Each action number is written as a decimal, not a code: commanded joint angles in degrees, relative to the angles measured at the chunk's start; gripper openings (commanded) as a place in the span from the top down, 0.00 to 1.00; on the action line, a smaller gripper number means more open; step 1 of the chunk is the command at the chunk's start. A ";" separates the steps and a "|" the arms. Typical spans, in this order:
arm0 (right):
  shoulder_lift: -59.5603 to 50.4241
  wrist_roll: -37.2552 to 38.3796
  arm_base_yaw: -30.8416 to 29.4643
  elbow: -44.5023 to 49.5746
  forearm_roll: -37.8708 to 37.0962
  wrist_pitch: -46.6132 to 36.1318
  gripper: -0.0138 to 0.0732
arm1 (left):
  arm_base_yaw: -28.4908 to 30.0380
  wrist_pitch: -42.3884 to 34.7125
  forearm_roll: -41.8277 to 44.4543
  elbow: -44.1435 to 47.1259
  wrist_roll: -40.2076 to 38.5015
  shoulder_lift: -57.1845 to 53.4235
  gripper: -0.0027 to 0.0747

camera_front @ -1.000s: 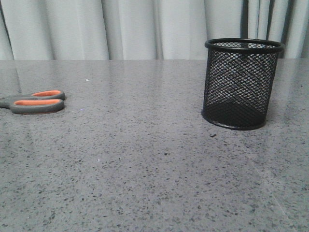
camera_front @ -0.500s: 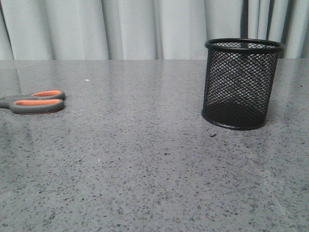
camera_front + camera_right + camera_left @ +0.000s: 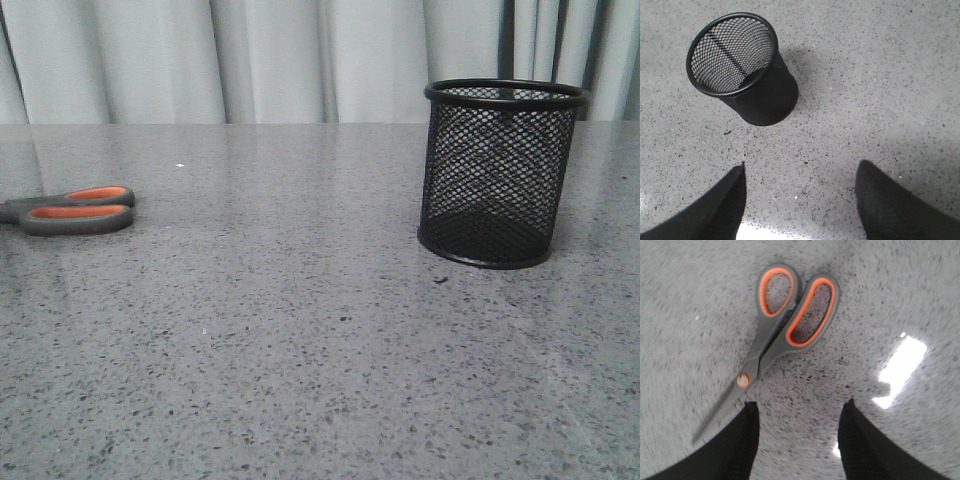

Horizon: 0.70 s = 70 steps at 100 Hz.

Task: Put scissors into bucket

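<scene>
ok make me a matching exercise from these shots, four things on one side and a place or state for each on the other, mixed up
Things:
1. scissors
2. bucket
3. left claw
4. curtain

Place or state:
A. upright on the table, empty
B. open, above the blades
C. hanging behind the table
D. lying flat, blades closed

Pairs: 1-D, 2-A, 3-B, 4-C

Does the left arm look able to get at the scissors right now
Probably yes. The scissors lie flat and closed on the bare table, just beyond the open left gripper, with nothing lying between them.
</scene>
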 commanded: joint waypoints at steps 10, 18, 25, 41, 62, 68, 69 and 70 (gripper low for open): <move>0.35 -1.36 -0.36 -1.94 1.20 -2.28 0.36 | 0.11 -1.19 -0.75 -2.72 15.38 4.61 0.53; 0.35 -1.36 -0.36 -1.94 1.20 -2.28 0.36 | 0.11 -1.63 -0.18 -3.17 18.36 6.89 0.53; 0.35 -1.36 -0.36 -1.94 1.20 -2.28 0.36 | 0.11 -2.82 0.80 -3.89 19.47 8.53 0.53; 0.35 -1.51 -0.36 -1.94 1.20 -1.74 0.36 | 0.11 -2.94 0.91 -6.94 19.47 12.07 0.53; 0.35 -1.51 -0.36 -1.94 1.20 -1.67 0.36 | 0.11 0.24 2.35 -9.68 19.58 16.43 0.53; 0.35 -1.56 -0.36 -1.94 1.20 -1.67 0.36 | 0.11 1.70 2.35 -10.41 19.58 17.60 0.53; 0.35 -1.56 -0.36 -1.94 1.20 -1.67 0.36 | 0.11 1.87 2.35 -10.42 19.58 17.70 0.53; 0.35 -1.56 -0.36 -1.94 1.20 -1.67 0.36 | 0.11 2.05 2.35 -10.53 19.58 17.88 0.53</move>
